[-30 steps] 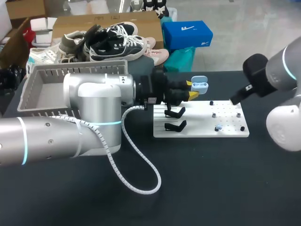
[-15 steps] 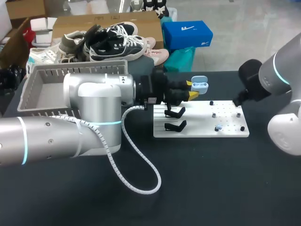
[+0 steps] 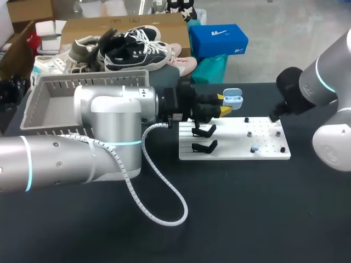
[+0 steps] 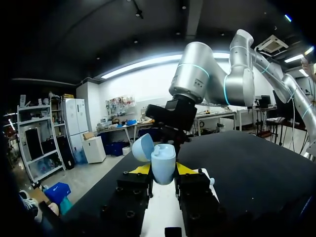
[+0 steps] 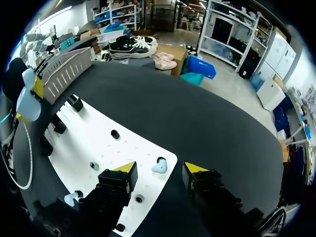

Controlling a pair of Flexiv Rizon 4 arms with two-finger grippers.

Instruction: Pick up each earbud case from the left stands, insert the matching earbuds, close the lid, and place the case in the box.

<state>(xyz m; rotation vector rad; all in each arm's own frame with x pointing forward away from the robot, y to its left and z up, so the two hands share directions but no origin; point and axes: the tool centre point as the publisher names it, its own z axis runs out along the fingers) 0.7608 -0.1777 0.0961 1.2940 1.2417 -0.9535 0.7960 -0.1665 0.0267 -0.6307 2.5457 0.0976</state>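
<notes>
Over the table in the head view, the left arm [image 3: 82, 142] is spanning the scene from the left. The left gripper [image 3: 224, 105] is gripping a pale blue earbud case [image 3: 232, 99] above the far left part of the white board [image 3: 236, 143]. 2 black stands [image 3: 204, 131] are sitting bare on the board just under that gripper. A grey slatted box [image 3: 49, 107] is standing at the table's far left, behind the arm, and a white coiled cable [image 3: 164, 203] is looping over the dark tabletop. The right arm [image 3: 323, 82] is entering from the right, with the right gripper [image 3: 274, 116] hanging over the board's far right corner; I cannot tell its finger spacing from this angle. 1 pale blue earbud [image 3: 254, 149] is resting near the board's near edge among small black pegs [image 3: 282, 149].

Through the left wrist view, both yellow-tipped fingers [image 4: 142, 169] are pressing the case [image 4: 163, 165] from 2 sides. Its lid [image 4: 142, 147] is tilting open to one side, and the right arm [image 4: 207, 74] is looming just ahead.

Through the right wrist view, the right gripper [image 5: 161, 170] is holding its fingers partly apart and gripping nothing. A second earbud [image 5: 159, 166] is lying on the board's corner, showing in the gap between them and touching neither. Farther ahead, the left gripper [image 5: 29, 101] is holding the open case [image 5: 27, 106] above the stands [image 5: 58, 124], with the box [image 5: 64, 69] beyond.
</notes>
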